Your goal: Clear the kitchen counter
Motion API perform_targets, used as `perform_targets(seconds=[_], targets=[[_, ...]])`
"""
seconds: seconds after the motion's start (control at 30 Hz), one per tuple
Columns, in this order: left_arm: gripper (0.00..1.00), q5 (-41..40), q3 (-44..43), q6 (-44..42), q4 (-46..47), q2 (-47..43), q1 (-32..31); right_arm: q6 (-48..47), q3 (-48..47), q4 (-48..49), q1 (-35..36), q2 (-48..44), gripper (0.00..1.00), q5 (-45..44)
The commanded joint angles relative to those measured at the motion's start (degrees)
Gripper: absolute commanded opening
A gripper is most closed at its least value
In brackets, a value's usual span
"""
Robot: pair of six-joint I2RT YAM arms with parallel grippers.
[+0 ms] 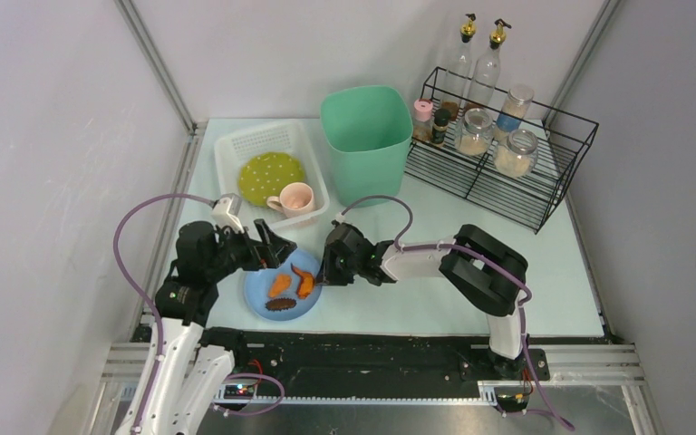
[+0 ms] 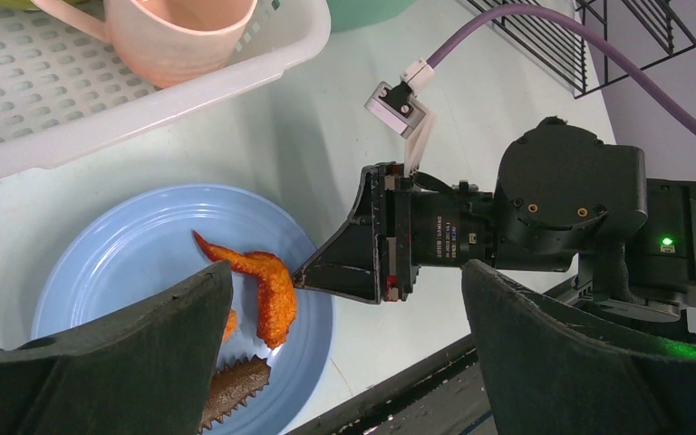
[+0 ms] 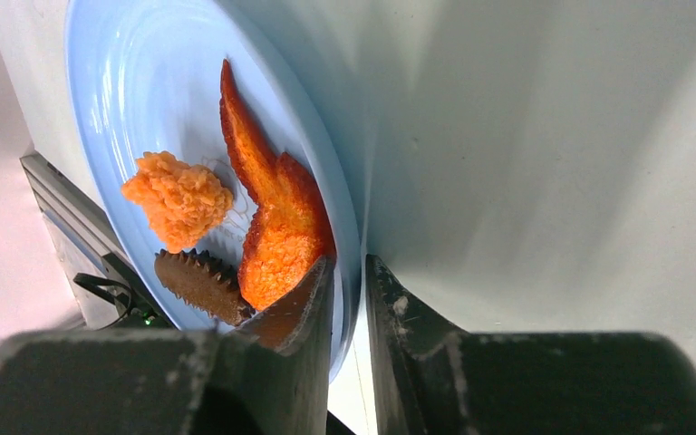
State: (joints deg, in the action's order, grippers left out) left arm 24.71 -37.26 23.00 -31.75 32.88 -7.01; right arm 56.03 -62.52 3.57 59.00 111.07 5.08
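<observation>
Plate (image 1: 254,295) sat near the counter's (image 1: 435,272) front edge, left of centre. Right gripper (image 3: 346,272) pinched its right rim between both fingers, likely to lift and tip scraps (image 1: 304,283) into the bin (image 1: 367,136). Left gripper (image 1: 274,246) hung spread and empty above the plate.

Top view: you see bright, even overhead light. The desk (image 1: 390,308) is glossy, with soft shadows beneath the arms. Right wrist view: a broad grey shadow crosses the desk, the blue plate (image 3: 145,109) carries a faint sheen, and the right end effector (image 3: 349,272) looms dark and blurred. Left wrist view: the left end effector (image 2: 344,272) is likewise soft.
</observation>
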Motion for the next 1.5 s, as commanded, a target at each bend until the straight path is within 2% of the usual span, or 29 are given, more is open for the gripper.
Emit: perform_targets(seconds=[0.0,0.1,0.13,0.2,0.53,0.73,1.0,1.47], targets=[[1.0,1.1,0.4,0.1,1.9,0.3,-0.3,0.3,-1.5,2.0,0.1,1.9,0.2,-0.1],[1.0,1.1,0.4,0.1,1.9,0.5,-0.4,0.0,-1.5,2.4,0.2,2.4,0.14,0.3],[1.0,1.1,0.4,0.1,1.9,0.4,-0.3,-0.1,-1.5,2.4,0.1,2.3,0.06,0.3],[1.0,1.1,0.4,0.1,1.9,0.6,-0.3,-0.7,-1.5,2.4,0.2,2.1,0.0,0.4],[1.0,0.9,0.5,0.2,1.9,1.1,-0.3,-10.2,-1.5,-3.0,-0.3,-5.4,0.0,-1.9],[1.0,0.3,0.5,0.2,1.9,2.0,-0.4,-16.1,-1.5,-13.7,-2.1,-9.4,0.0,-1.2],[1.0,1.0,0.3,0.1,1.9,2.2,-0.3,-23.8,-1.4,-21.8,-2.9,-17.8,0.0,-3.4],[1.0,-1.5,0.4,0.0,1.9,-2.1,-0.4,-30.8,-0.5,-32.8,-14.5,-35.6,0.0,1.3]])
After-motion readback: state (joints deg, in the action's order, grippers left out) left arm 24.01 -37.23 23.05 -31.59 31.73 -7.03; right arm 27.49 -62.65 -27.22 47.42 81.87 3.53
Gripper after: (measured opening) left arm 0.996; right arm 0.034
